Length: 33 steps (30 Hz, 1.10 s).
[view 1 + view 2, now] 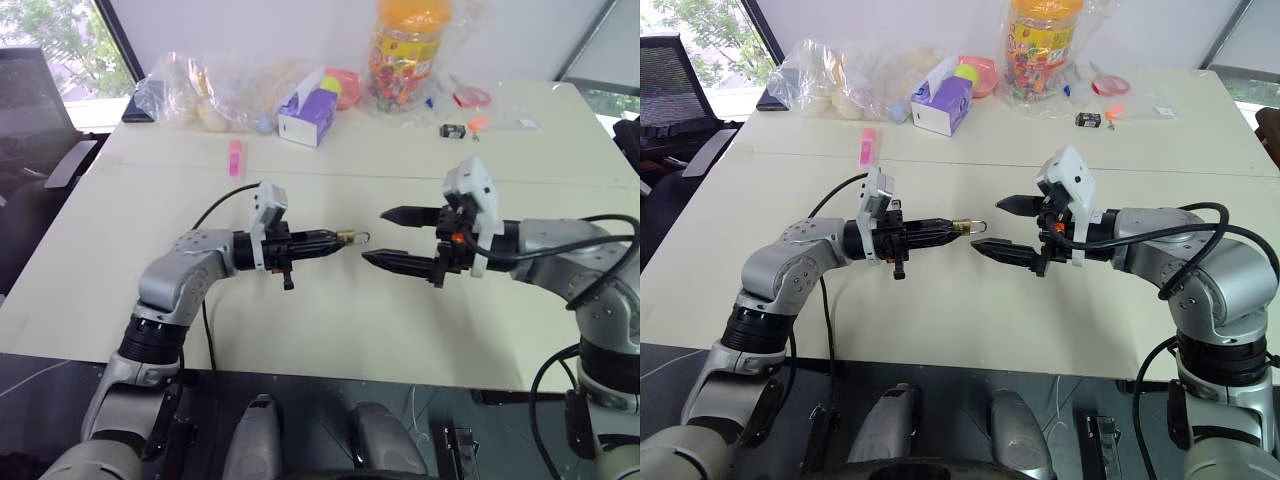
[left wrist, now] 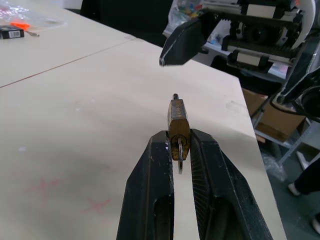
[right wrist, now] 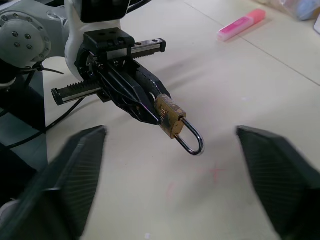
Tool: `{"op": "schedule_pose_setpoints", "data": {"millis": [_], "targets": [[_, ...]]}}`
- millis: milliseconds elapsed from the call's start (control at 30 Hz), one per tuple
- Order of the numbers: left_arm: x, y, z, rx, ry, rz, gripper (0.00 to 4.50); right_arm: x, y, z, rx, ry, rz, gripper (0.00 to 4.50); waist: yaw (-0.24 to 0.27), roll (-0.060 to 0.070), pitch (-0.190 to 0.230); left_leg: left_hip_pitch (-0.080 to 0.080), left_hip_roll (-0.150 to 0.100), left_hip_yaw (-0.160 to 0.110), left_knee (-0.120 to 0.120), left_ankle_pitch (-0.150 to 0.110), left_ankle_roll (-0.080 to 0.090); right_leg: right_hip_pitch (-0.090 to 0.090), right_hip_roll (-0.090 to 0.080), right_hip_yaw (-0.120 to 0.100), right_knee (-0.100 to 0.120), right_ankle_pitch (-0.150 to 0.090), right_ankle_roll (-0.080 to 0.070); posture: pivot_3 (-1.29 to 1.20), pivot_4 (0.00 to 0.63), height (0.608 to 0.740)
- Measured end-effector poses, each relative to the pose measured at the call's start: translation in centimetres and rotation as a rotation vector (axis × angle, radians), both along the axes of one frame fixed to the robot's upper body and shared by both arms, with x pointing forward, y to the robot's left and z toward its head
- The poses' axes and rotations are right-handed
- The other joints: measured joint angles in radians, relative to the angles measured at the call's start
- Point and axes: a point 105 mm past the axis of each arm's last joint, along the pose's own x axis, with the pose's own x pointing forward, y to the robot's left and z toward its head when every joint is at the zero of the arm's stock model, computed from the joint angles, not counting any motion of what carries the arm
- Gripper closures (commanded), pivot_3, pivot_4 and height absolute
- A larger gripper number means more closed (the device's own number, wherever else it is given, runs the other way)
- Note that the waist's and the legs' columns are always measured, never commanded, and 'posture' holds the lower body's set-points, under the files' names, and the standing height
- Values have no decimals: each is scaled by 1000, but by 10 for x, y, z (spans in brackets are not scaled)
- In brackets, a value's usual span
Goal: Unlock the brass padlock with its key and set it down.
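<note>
The brass padlock [image 1: 348,237] hangs above the cream table [image 1: 300,330], and my left gripper [image 1: 336,240] is shut on its body at the fingertips. Its silvery shackle [image 3: 192,142] points toward my right gripper [image 1: 374,236]. In the left wrist view a thin silvery key [image 2: 180,157] sticks out of the padlock's base [image 2: 178,122] between the two fingers. My right gripper is open and faces the padlock from a short gap away. One of its fingers [image 1: 405,214] is above the shackle's level and the other is below it. Nothing is between them.
A pink highlighter [image 1: 235,157] lies on the table behind my left arm. Along the far edge are clear plastic bags [image 1: 200,90], a purple tissue box [image 1: 308,115] and a candy jar [image 1: 408,50]. A small black-and-silver object [image 1: 452,130] lies to the jar's right. A dark chair [image 1: 30,110] stands at the far left.
</note>
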Motion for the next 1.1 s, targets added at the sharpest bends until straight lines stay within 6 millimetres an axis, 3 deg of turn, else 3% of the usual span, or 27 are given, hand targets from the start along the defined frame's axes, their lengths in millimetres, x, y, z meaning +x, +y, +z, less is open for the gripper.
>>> {"op": "schedule_pose_setpoints", "data": {"millis": [200, 500, 567, 667, 1067, 1100], "targets": [[-2, 0, 0, -2, 0, -15, 4500, 4, -1, -5, -1, 13, -21, 4483, -1, 0, 0, 0, 0, 0, 0, 0, 0, 0, 0, 0, 0, 0, 0, 0, 150, 740], [-3, -1, 2, -6, -3, -26, 4500, 6, 3, -10, -7, 19, -23, 4483, -1, 0, 0, 0, 0, 0, 0, 0, 0, 0, 0, 0, 0, 0, 0, 0, 150, 740], [-4, -2, 3, -5, -7, -29, 4500, 8, 2, -10, -4, 20, -29, 3951, -1, 0, 0, 0, 0, 0, 0, 0, 0, 0, 0, 0, 0, 0, 0, 0, 150, 740], [-4, -1, 3, -4, -8, -28, 4500, 10, 0, -10, 0, 17, -44, 2672, -1, 0, 0, 0, 0, 0, 0, 0, 0, 0, 0, 0, 0, 0, 0, 0, 150, 740], [-4, -1, 4, -11, -4, -29, 4500, 15, 0, -10, 2, 17, -66, 2672, -1, 0, 0, 0, 0, 0, -1, 0, 0, 0, 0, 0, -1, 0, 0, 0, 150, 740], [-5, -1, 4, -13, 0, -32, 4500, 15, 0, -11, 4, 21, -66, 2902, -1, 0, 0, 0, 0, 0, -1, 0, 0, 0, 0, 0, -1, 0, 0, 0, 150, 740]]}}
